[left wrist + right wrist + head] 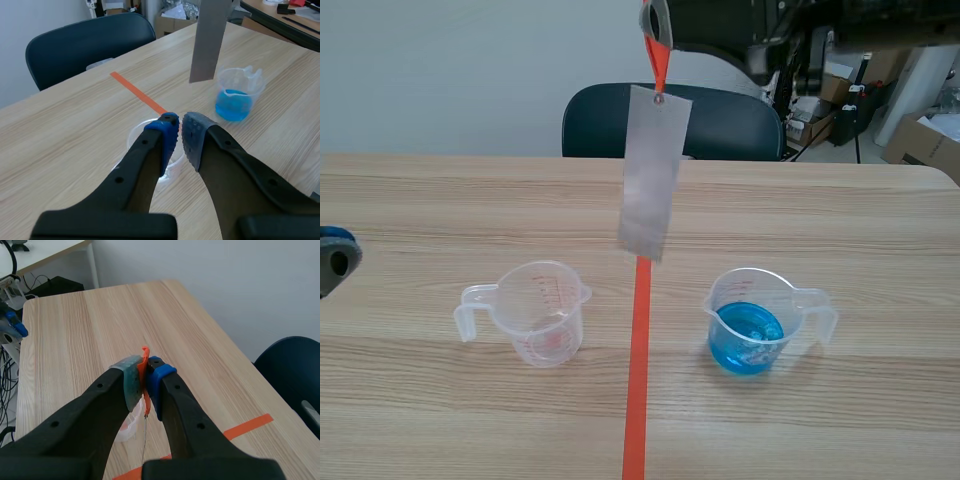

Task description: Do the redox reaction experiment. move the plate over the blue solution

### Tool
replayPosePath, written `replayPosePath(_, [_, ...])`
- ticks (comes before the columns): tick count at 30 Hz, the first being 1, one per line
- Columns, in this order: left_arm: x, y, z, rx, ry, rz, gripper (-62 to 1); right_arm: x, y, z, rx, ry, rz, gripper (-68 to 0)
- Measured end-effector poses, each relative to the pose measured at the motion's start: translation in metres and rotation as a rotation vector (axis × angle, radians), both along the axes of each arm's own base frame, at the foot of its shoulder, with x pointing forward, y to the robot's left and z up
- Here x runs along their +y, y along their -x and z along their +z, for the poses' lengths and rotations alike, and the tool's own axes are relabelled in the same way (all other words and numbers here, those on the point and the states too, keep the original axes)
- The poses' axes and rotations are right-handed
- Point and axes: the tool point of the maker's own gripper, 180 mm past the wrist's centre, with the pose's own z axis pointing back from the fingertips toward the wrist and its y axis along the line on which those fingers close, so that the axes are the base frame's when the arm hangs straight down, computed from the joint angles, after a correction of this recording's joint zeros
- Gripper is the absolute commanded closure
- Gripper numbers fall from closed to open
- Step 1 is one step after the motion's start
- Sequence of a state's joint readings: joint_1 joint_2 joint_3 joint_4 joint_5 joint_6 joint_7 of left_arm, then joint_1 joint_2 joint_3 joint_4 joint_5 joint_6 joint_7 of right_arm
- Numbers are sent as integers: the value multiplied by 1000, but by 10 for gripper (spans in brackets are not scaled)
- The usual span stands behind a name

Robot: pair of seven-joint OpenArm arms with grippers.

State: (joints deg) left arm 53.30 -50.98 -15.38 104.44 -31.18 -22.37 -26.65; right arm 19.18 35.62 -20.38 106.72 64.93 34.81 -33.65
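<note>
A grey metal plate (650,170) hangs upright from an orange strip (659,62), high above the table's middle tape line. My right gripper (656,28) is shut on that strip; in the right wrist view its fingers (145,372) pinch the orange strip (144,362). The beaker of blue solution (748,335) stands to the right of the line, below and right of the plate. An empty clear beaker (542,315) stands to the left. My left gripper (332,255) is raised at the table's left edge, and its shut fingers (180,130) hold nothing. The plate (210,40) and blue beaker (235,102) lie ahead of it.
A dark blue chair (670,120) stands behind the far table edge. An orange tape line (638,370) runs down the middle of the table. Cardboard boxes (920,140) and equipment are at the back right, off the table.
</note>
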Motion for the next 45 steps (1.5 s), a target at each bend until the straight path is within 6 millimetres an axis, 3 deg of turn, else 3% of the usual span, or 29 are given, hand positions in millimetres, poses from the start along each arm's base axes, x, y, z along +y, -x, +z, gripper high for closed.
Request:
replayPosePath(20, [-65,-6,-22,38,-6,-154,-27,-60,13,18,-7,109,12,-2])
replayPosePath(29, [-84,-12,-25,13,-39,-185,-27,-72,22,-2,38,183,22,-2])
replayPosePath(39, [-112,-18,-23,-27,-62,-249,-27,-85,21,6,3,221,4,-2])
replayPosePath(45, [-112,-37,-39,-20,-92,-208,-27,-88,20,6,-11,241,-1,-2])
